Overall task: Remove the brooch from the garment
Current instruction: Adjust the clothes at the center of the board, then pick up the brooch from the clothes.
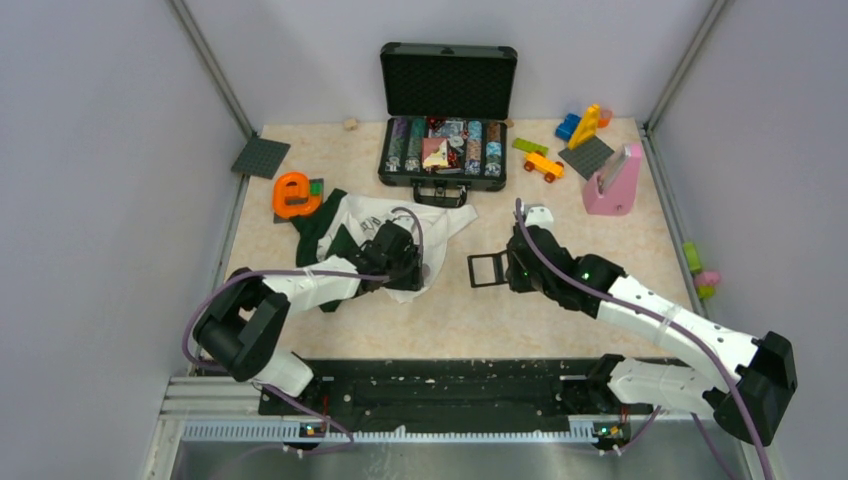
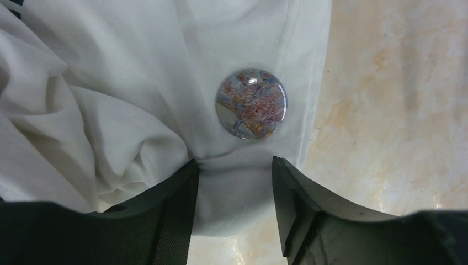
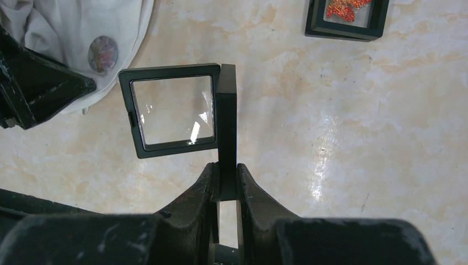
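Left gripper (image 2: 234,164) open below the brooch (image 2: 251,104); right gripper (image 3: 226,172) clamped on a display frame (image 3: 174,110).
I see the round brooch pinned to the white garment (image 2: 110,83) near its hem, just beyond my parted left jaws, which straddle a fabric fold. The right jaws pinch the hinged black frame's upright edge.

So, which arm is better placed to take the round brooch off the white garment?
Left. The left gripper hangs open by the round glossy brooch with a reddish picture on the white cloth garment. The right gripper is shut on a black square frame with a clear window, off the cloth.
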Action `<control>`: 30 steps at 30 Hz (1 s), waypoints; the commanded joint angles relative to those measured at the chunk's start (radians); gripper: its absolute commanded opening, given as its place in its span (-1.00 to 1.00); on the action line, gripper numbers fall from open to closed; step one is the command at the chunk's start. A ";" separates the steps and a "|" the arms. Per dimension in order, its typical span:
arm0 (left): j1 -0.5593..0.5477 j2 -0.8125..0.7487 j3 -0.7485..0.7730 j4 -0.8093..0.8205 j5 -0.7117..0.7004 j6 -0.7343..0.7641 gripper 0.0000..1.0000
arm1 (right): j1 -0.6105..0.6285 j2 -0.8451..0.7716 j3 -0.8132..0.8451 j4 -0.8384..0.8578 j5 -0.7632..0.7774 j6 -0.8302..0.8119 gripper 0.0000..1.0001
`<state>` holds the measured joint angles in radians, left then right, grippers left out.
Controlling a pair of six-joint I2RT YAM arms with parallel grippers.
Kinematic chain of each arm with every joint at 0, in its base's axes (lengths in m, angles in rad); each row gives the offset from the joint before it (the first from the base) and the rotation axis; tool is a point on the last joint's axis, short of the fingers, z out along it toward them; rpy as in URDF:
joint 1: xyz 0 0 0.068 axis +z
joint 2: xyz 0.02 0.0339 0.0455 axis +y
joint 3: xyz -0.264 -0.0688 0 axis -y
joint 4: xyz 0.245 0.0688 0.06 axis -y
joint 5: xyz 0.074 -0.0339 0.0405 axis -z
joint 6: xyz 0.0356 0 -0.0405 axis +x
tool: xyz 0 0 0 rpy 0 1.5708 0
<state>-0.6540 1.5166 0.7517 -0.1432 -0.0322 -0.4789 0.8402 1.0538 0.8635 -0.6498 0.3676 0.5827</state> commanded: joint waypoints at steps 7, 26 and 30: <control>-0.062 -0.065 0.125 -0.164 -0.079 0.111 0.29 | -0.016 -0.012 0.009 0.052 -0.028 -0.018 -1.00; -0.089 0.196 0.294 -0.185 -0.129 0.191 0.29 | -0.025 -0.038 0.012 0.023 -0.025 -0.018 -1.00; -0.074 0.198 0.293 -0.176 -0.118 0.181 0.27 | -0.027 -0.039 0.013 0.024 -0.029 -0.017 -1.00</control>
<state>-0.7444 1.7199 1.0122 -0.3363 -0.1474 -0.2932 0.8257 1.0424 0.8631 -0.6323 0.3382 0.5758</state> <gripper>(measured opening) 0.642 0.136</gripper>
